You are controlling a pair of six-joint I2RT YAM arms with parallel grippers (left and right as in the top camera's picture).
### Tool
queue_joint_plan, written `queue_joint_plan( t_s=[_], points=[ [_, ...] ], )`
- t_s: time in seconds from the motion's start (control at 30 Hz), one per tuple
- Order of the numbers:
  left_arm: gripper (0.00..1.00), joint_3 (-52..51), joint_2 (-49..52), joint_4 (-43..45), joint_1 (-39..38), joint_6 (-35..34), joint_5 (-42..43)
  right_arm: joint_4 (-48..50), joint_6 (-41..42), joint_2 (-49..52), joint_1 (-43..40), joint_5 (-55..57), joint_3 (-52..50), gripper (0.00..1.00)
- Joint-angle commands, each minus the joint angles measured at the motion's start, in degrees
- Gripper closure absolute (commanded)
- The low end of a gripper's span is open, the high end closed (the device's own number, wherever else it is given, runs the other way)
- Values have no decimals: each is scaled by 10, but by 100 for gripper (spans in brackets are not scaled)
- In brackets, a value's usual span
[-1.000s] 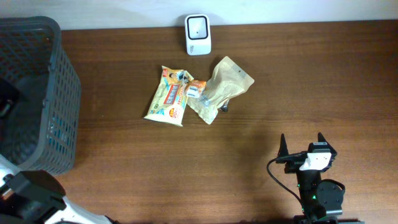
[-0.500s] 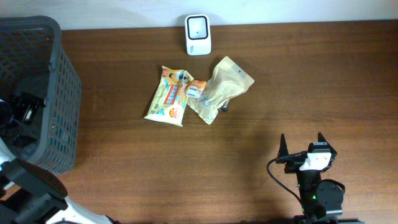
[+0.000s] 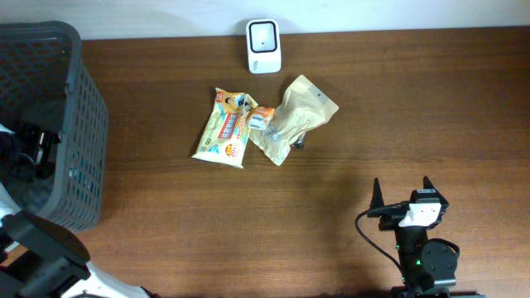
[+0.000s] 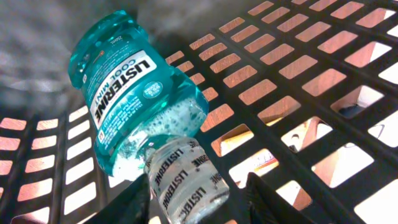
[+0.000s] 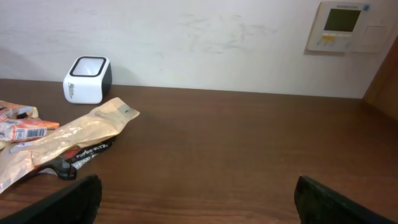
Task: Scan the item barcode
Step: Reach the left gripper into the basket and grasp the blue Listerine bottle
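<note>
Left claw (image 4: 193, 194) – down inside the grey basket (image 3: 83, 124) at the table's (image 3: 414, 99) left edge. Its fingers stand on either side of the clear cap (image 4: 186, 180) of a teal mouthwash bottle (image 4: 134, 93). Left finger looks against the cap, with a sliver of gap at the right one, so cannot tell whether it grips. The bottle lies on its side on the basket floor, label up, cap end toward the claw.

Right claw (image 3: 401, 184) – near the table's front edge, twd. the right corner. Jaws spread wide, nothing between them, clear of all items.

Scanner (image 3: 264, 45), white, stands at the mid far edge. Just in front of it are a yellow snack packet (image 3: 224, 128), a small orange packet (image 3: 261, 116) and a tan pouch (image 3: 298, 116), bunched and overlapping.
</note>
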Motion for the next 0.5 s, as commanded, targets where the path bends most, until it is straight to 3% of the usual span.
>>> queue_joint_plan(
  t_s=[0.0, 0.1, 0.23, 0.4, 0.47],
  points=[
    [50, -26, -7, -1, 1, -3, -7, -2, 4, -4, 3, 1, -5, 2],
    [50, -51, -7, 9, 1, -3, -7, -2, 4, -4, 3, 1, -5, 1],
    [66, -63, -7, 39, 1, -3, -7, -2, 4, -4, 3, 1, -5, 2],
    [69, -63, -7, 54, 1, -3, -6, -2, 4, -4, 3, 1, -5, 2],
    [76, -63, -7, 56, 1, -3, -6, -2, 4, -4, 3, 1, -5, 2]
  ],
)
